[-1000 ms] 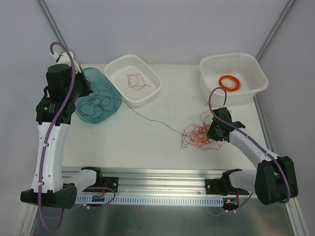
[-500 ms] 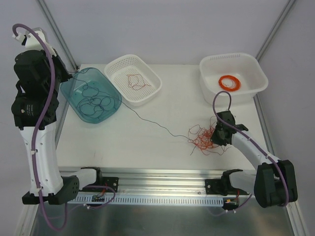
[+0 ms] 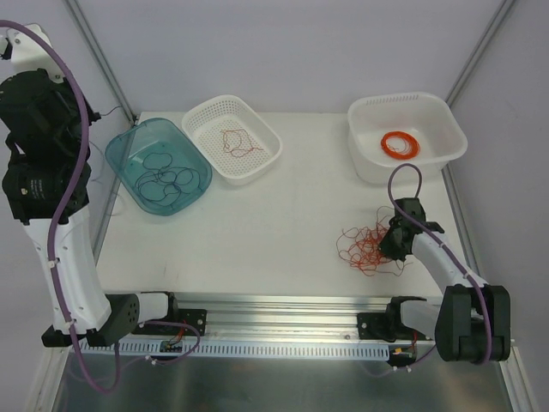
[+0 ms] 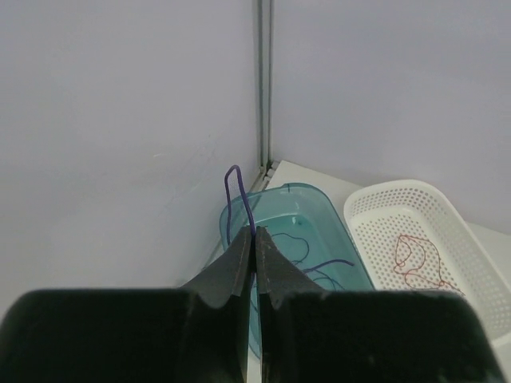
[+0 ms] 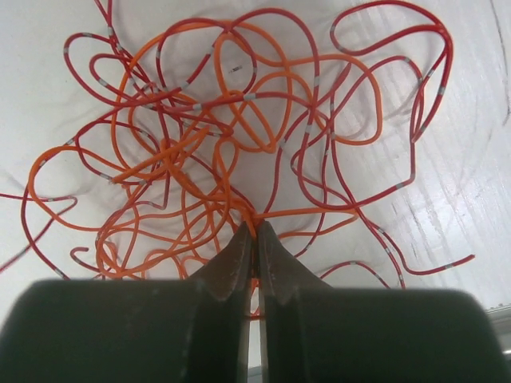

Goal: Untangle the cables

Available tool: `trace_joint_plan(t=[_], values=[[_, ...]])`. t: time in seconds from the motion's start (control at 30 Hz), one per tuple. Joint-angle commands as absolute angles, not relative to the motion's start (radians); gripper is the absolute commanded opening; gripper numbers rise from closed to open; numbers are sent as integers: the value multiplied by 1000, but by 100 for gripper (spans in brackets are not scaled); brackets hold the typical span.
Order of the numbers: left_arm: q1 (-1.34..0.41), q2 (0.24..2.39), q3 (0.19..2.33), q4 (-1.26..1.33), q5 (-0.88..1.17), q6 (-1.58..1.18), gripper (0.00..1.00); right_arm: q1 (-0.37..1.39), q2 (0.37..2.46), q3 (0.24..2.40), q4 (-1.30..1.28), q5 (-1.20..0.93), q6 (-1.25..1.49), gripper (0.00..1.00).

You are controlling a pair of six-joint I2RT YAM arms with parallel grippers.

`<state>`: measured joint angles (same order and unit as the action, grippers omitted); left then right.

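Right now your right gripper (image 5: 255, 233) is sitting low on the table with its jaws pinched together on a few orange strands at the near edge of the tangle of cables (image 5: 239, 144). The rest of that red and orange heap is spreading out ahead of the fingertips. From above, it is lying on the table just to the left of the right gripper and touching it, well short of the white tub (image 3: 446, 120) holding the orange coil ring (image 3: 401, 144).

Your left gripper (image 4: 255, 239) is hanging high at the far-left corner, above the outer end of the teal tub (image 4: 319, 209). Its jaws are closed on a navy cable (image 4: 233, 185), which is looping up just past the fingertips, with another length trailing down toward the tub. More dark cables (image 3: 167, 180) are lying inside that tub, and a red cable (image 3: 238, 142) is resting in the perforated basket (image 3: 214, 112) beside it.

Compared with a second ago, your left arm is standing much higher and further left. The dark line that was stretching from the tub across the table to the heap is no longer running there. The heap and your right gripper are sitting further right and nearer the table's front edge.
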<state>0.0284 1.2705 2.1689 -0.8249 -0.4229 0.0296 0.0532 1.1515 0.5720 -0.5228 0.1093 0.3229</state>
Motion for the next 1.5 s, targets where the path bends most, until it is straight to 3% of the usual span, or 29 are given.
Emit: trace_joint_plan(t=[0.0,0.17,0.27,0.37,0.4,0.47,0.5,0.6,0.93,1.23,1.47], values=[[41,1284,2175,-805,-341,19,0,34,1120,568,-543,49,276,6],[40,1284,2181,-802,-192,-46,0,35,1132,589,-538,-49,255,9],[40,1287,2218,-805,-193,-43,0,32,1132,607,-538,-90,229,17],[40,1295,2258,-805,-170,-44,0,38,1126,621,-540,-113,204,34],[40,1295,2266,-805,-138,-43,0,38,1118,624,-540,-118,196,47],[40,1301,2281,-802,-100,-49,0,41,1111,630,-535,-129,186,59],[40,1305,2286,-802,-60,-52,0,41,1106,632,-532,-138,184,70],[38,1322,2298,-792,-32,-52,0,41,1112,641,-525,-153,176,83],[40,1391,2342,-700,20,-81,0,46,1141,655,-512,-178,170,94],[41,1496,2392,-577,-52,-23,0,49,1175,673,-503,-189,170,96],[78,1532,2130,-457,-176,22,0,51,1186,667,-502,-190,163,96]])
